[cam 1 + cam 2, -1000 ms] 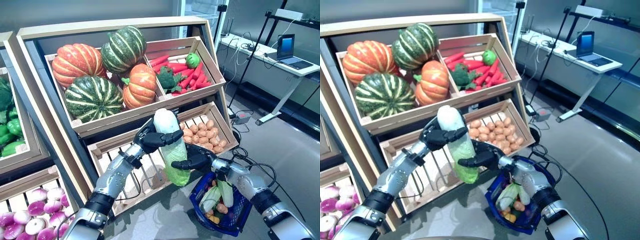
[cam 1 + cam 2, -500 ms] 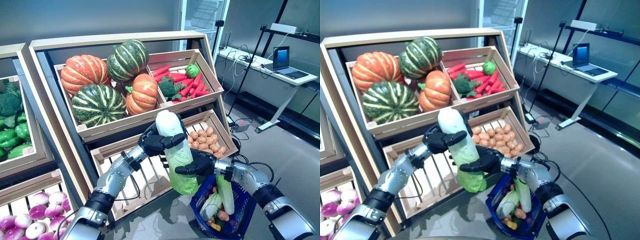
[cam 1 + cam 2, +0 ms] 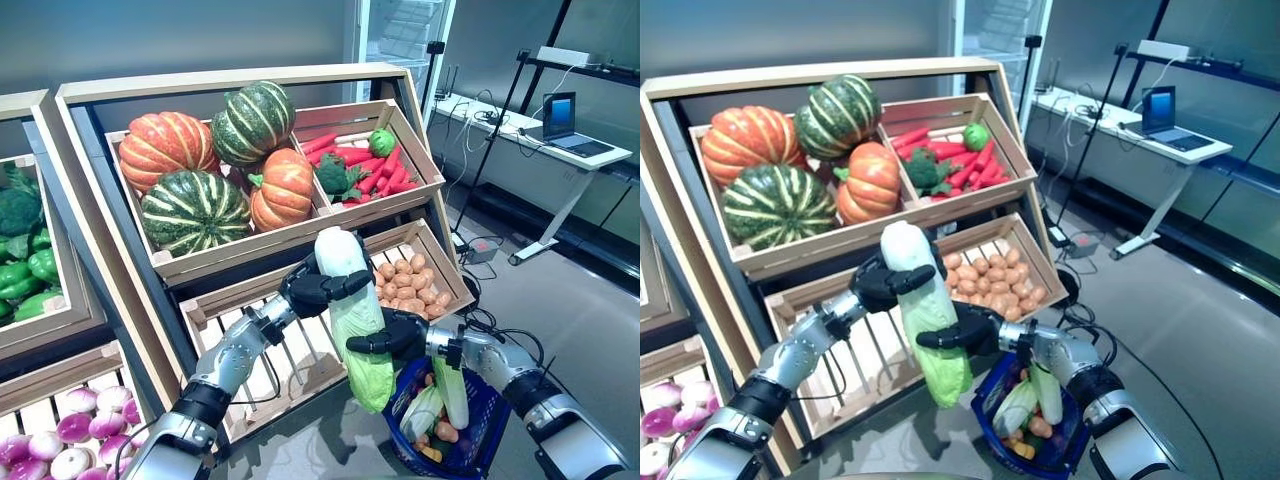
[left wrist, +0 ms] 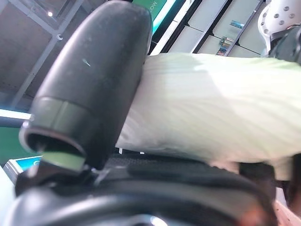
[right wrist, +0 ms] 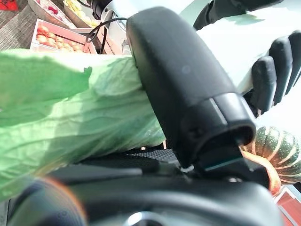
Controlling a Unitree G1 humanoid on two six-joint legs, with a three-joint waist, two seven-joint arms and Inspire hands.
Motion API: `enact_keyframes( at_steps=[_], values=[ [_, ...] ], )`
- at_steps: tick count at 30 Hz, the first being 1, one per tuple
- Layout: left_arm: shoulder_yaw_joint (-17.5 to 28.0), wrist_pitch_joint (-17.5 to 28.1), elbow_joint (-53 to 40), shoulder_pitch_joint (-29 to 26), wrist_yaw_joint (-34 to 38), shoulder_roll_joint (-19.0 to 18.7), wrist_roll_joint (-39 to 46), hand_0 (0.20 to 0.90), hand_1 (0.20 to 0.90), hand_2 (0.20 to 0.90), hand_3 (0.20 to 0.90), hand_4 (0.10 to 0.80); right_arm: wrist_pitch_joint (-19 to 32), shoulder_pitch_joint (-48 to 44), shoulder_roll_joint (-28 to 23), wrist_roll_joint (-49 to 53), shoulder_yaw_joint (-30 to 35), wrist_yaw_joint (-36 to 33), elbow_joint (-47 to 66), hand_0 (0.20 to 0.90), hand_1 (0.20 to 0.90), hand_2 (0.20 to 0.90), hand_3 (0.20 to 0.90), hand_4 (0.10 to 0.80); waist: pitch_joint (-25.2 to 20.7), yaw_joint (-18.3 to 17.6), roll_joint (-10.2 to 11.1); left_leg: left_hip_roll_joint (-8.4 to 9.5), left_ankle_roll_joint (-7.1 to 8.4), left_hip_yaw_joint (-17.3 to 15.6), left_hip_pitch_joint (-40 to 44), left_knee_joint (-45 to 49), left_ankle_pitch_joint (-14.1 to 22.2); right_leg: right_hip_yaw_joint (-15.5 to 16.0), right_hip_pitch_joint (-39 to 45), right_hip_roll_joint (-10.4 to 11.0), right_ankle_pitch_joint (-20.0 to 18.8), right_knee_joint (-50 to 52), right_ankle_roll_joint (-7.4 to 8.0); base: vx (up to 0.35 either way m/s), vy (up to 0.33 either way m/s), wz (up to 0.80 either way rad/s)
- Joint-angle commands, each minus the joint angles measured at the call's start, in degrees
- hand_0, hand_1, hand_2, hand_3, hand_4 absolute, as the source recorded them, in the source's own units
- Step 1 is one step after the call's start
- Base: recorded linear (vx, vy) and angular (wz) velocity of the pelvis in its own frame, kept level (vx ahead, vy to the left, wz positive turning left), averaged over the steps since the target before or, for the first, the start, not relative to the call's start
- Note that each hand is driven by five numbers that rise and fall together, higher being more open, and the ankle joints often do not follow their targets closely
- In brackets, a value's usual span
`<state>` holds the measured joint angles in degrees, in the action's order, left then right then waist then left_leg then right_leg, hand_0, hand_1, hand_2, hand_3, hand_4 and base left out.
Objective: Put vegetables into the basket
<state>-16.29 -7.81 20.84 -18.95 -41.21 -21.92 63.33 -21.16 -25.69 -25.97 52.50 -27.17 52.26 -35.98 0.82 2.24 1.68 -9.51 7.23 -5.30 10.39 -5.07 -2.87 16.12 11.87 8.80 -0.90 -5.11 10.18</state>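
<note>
A long pale-green napa cabbage [image 3: 352, 312] hangs upright in front of the lower shelf, leafy end down. My left hand [image 3: 312, 287] is shut on its white upper end [image 4: 207, 122]. My right hand [image 3: 390, 335] is closing on its green middle [image 5: 70, 113], thumb across the leaves. Just right of and below the cabbage is the blue basket [image 3: 497, 431], which holds two smaller cabbages [image 3: 450, 385] and some small round vegetables. The cabbage's leafy tip [image 3: 948, 375] hangs beside the basket's left rim.
Wooden shelves stand behind: pumpkins and striped squashes [image 3: 205, 155] upper left, carrots and broccoli [image 3: 365, 165] upper right, potatoes [image 3: 410, 277] in the lower crate beside an empty slatted section [image 3: 290, 350]. Turnips [image 3: 50, 450] lie lower left. A desk with a laptop [image 3: 570, 125] stands at right.
Both hands have carried the cabbage a little up and to the right, nearer the basket. From 1.0 s to 0.5 s ago the camera shifted.
</note>
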Motion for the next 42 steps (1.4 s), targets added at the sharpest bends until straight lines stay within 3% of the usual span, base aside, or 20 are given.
enact_keyframes(
  at_steps=[1, 7, 8, 9, 19, 28, 35, 42],
  values=[
    [-7.4, 1.0, -4.1, -12.7, -10.2, 6.7, 4.3, 0.300, 0.300, 0.300, 0.300, 0.400, 1.4, -14.4, 6.0, 7.3, 4.2, -0.6, -5.5, 0.300, 0.300, 0.300, 0.300, 0.400, -1.6, 0.8, 0.9, 2.40, -1.67, 0.3, -1.7, 0.1, 3.2, -1.0, 0.0, 2.1, -1.1, 0.2, -2.27, 0.000, 0.000, 0.00],
    [-6.8, 0.7, -3.4, -12.4, -10.1, 6.1, 3.5, 0.300, 0.300, 0.300, 0.300, 0.400, 1.3, -13.9, 5.7, 7.1, 4.8, -2.6, -6.0, 0.300, 0.300, 0.300, 0.300, 0.400, -1.5, 0.8, 0.9, 2.43, -1.75, 0.2, -1.7, 0.1, 3.1, -1.1, -0.2, 2.1, -1.2, 0.2, -2.26, 0.000, 0.000, 0.00],
    [-6.8, 0.4, -3.4, -12.4, -9.5, 5.9, 3.3, 0.469, 0.469, 0.469, 0.469, 0.513, 1.2, -13.8, 5.7, 6.9, 5.1, -3.0, -6.2, 0.300, 0.300, 0.300, 0.300, 0.400, -1.5, 0.8, 0.9, 2.41, -1.73, 0.2, -1.7, 0.1, 3.1, -1.1, -0.2, 2.1, -1.2, 0.2, -2.25, 0.000, 0.000, 0.00],
    [-6.5, -0.1, -3.2, -12.1, -8.6, 6.1, 2.5, 0.900, 0.900, 0.900, 0.900, 0.800, 1.3, -13.5, 5.6, 6.7, 5.4, -3.7, -6.3, 0.300, 0.300, 0.300, 0.300, 0.400, -1.4, 0.7, 0.9, 2.38, -1.72, 0.1, -1.7, 0.1, 3.1, -1.2, -0.3, 2.1, -1.3, 0.2, -2.21, 0.000, 0.000, 0.00],
    [-1.6, -0.2, 0.6, -6.9, -6.8, 2.7, -0.3, 0.900, 0.900, 0.900, 0.900, 0.800, 3.1, -7.2, 3.8, 6.8, 9.9, -11.7, -6.4, 0.300, 0.300, 0.300, 0.300, 0.400, -1.1, 0.5, 0.6, 2.10, -1.69, -0.7, -1.4, 0.1, 3.0, -1.5, -0.4, 2.1, -1.4, 0.1, -2.00, 0.000, 0.000, 0.00],
    [3.6, 2.3, -1.8, -1.1, -1.6, -1.5, -0.8, 0.900, 0.900, 0.900, 0.900, 0.800, 9.0, 5.4, 2.4, 7.6, 16.6, -21.8, -0.8, 0.300, 0.300, 0.300, 0.300, 0.400, 0.2, -0.6, 0.3, 1.92, -1.81, -2.0, -2.1, 0.1, 2.5, -2.0, -1.5, 2.2, -2.0, 0.1, -1.56, 0.019, -0.005, -0.06],
    [9.5, 2.9, -0.6, 4.8, -0.4, -0.3, 0.0, 0.900, 0.900, 0.900, 0.900, 0.800, 13.6, 12.3, 2.4, 3.1, 22.4, -25.8, -1.4, 0.300, 0.300, 0.300, 0.300, 0.400, 1.9, -0.6, 0.2, 1.75, -1.66, -2.2, -2.5, 0.1, 2.5, -1.6, -1.8, 2.4, -1.6, 0.4, -1.50, 0.000, -0.015, -0.04],
    [13.8, 5.7, 5.2, 8.2, 0.1, 1.0, -3.5, 0.900, 0.900, 0.900, 0.900, 0.800, 19.3, 14.0, 2.0, 4.1, 29.5, -30.9, -10.0, 0.300, 0.300, 0.300, 0.300, 0.400, 3.1, 0.1, 0.2, 1.52, -1.61, -2.4, -1.8, 0.1, 2.8, -0.9, -1.6, 2.4, -1.2, 0.8, -1.54, -0.002, -0.006, -0.02]
  ],
)
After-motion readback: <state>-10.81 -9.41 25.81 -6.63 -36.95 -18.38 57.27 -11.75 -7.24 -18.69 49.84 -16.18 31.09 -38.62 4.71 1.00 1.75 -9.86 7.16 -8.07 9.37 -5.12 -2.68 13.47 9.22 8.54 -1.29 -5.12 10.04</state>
